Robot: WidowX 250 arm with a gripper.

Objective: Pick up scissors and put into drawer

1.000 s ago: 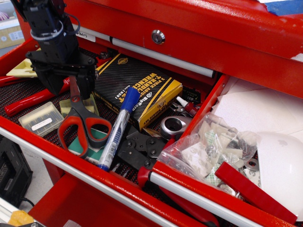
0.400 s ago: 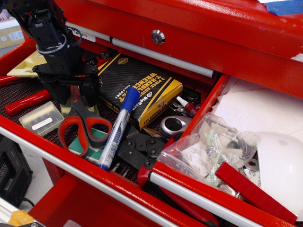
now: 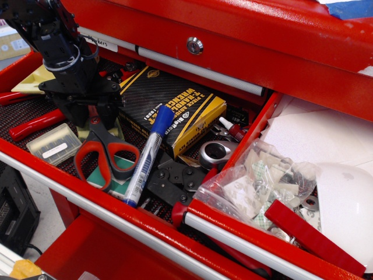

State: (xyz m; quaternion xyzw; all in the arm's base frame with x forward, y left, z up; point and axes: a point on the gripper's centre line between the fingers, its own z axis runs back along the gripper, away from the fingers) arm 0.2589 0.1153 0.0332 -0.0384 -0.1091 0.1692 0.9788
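The scissors (image 3: 105,154) lie in the open red drawer (image 3: 41,169), near its front edge on the left side. Red loop handles point to the front, blades point to the back. The black tool (image 3: 93,119) is right over the blades w/ its two fingers (image 3: 77,115) on either side of them. It looks like a narrow hold on the blades, but I cannot tell if the fingers really touch. A blue marker (image 3: 147,157) lies just beside the handles, to the right. A clear small box (image 3: 53,144) sits to the left. A black & yellow box (image 3: 169,108) lies behind the marker.
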